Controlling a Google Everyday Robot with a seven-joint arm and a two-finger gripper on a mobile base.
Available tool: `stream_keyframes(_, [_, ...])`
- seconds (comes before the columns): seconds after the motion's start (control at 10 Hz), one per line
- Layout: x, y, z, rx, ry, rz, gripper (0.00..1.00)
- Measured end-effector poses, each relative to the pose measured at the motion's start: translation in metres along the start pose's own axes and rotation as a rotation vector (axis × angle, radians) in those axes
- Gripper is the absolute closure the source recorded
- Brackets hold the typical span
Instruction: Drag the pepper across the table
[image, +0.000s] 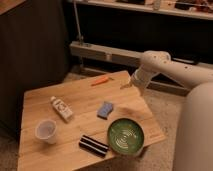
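Note:
The pepper (101, 80) is a small slender orange chili lying near the far edge of the light-wood table (85, 95). My gripper (125, 85) hangs over the table's far right corner, a short way to the right of the pepper and apart from it. It is open and holds nothing. The white arm reaches in from the right, with its elbow raised above the gripper.
A blue sponge (105, 109) lies mid-table. A green bowl (125, 136) sits at the front right, with a black striped packet (94, 145) beside it. A white bottle (61, 108) lies at the left, near a clear cup (46, 131). A dark shelf stands behind.

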Motion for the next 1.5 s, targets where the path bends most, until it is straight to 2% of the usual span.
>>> stream_keyframes(0.2, [-0.006, 0.006, 0.001, -0.014, 0.005, 0.003, 0.27])
stream_keyframes(0.7, [-0.006, 0.004, 0.001, -0.011, 0.005, 0.014, 0.27])
stream_keyframes(0.9, [-0.012, 0.011, 0.001, -0.005, -0.025, 0.127, 0.27])
stream_keyframes(1.0, [-0.015, 0.017, 0.003, -0.011, -0.042, 0.232, 0.27])
stream_keyframes(1.1, [-0.018, 0.020, 0.004, -0.037, -0.050, 0.317, 0.27])
stream_keyframes(1.3, [-0.021, 0.022, 0.004, -0.099, -0.052, 0.390, 0.27])
stream_keyframes(1.5, [-0.021, 0.024, 0.005, -0.100, -0.050, 0.387, 0.27])
